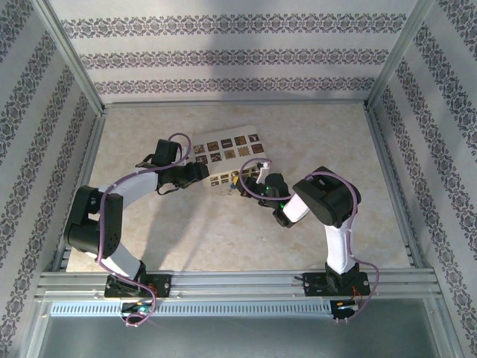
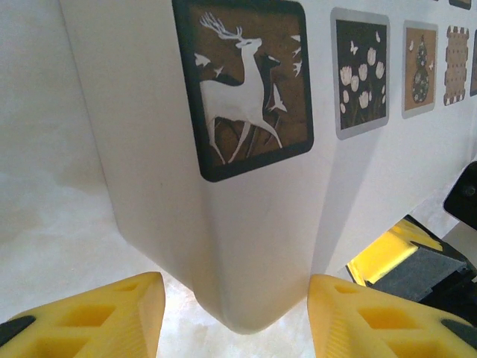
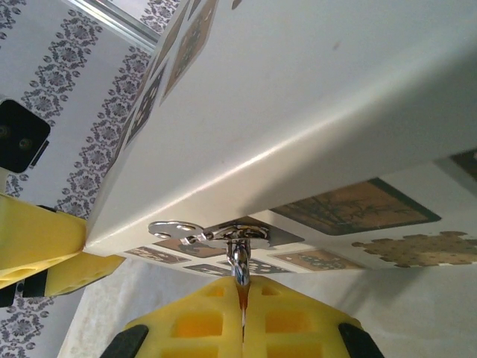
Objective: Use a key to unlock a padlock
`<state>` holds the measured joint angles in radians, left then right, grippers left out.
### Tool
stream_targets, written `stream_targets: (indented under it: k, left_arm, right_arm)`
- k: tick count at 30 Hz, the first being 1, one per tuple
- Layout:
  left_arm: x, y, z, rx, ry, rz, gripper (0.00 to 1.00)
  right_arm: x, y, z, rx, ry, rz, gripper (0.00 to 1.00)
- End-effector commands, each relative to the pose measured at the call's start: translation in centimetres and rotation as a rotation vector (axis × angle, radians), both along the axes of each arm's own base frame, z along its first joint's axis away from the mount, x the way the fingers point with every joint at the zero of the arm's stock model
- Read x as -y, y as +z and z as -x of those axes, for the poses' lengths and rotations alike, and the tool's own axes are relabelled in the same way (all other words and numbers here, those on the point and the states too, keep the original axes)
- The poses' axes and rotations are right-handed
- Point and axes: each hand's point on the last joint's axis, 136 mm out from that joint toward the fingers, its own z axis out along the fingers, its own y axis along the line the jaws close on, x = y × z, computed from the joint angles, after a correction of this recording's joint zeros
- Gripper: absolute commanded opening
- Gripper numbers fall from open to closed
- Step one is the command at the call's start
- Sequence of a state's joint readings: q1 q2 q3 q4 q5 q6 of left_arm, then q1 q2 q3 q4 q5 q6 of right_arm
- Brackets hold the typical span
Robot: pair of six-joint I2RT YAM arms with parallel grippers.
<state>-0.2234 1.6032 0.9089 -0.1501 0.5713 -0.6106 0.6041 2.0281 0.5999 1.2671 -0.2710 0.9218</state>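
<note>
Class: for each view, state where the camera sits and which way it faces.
Top external: above and behind, looking down on the cream box; both arms show.
Left wrist: faces the box corner, inside the open left gripper.
Right wrist: faces the box's hasp; right gripper shut on a thin metal piece.
All share the box.

Your desk (image 1: pixel 223 246) is a pale, marbled surface. One cream box (image 1: pixel 227 158) with dark picture squares lies on it, between the left fingers (image 2: pixel 97 321) and the right fingers (image 3: pixel 201 321), one corner reaching between the left pair.
</note>
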Motion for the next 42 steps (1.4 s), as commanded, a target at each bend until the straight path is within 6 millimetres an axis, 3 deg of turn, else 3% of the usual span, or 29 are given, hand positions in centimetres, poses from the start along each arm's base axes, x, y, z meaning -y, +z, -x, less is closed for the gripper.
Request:
stream_targets:
  k: [1,17,26,31,36,42]
  left_arm:
    - [0.0,-0.4,1.6,-0.035,-0.009,-0.027,0.53]
    - [-0.4,-1.4,3.1,-0.059,0.01,-0.029,0.53]
    - [-0.9,1.2,2.3,0.027,0.047,-0.034,0.55]
    - [-0.9,2.6,1.0,0.081,0.073,-0.026,0.58]
    - [-0.1,3.1,-0.5,0.095,0.067,0.002,0.58]
    - [0.1,3.5,-1.0,0.117,0.065,0.0,0.58]
  right_arm:
    - [-0.3,1.2,-0.5,0.027,-0.004,-0.05,0.03]
    - [2.9,2.7,-1.9,0.035,-0.213,-0.101,0.01]
    - [4.7,4.1,-2.0,0.016,-0.337,-0.163,0.01]
    - [5.5,3.9,-2.0,-0.009,-0.396,-0.185,0.01]
    - [6.2,4.0,-1.9,-0.013,-0.44,-0.195,0.0]
    - [7.4,4.6,-1.4,0.016,-0.465,-0.159,0.0]
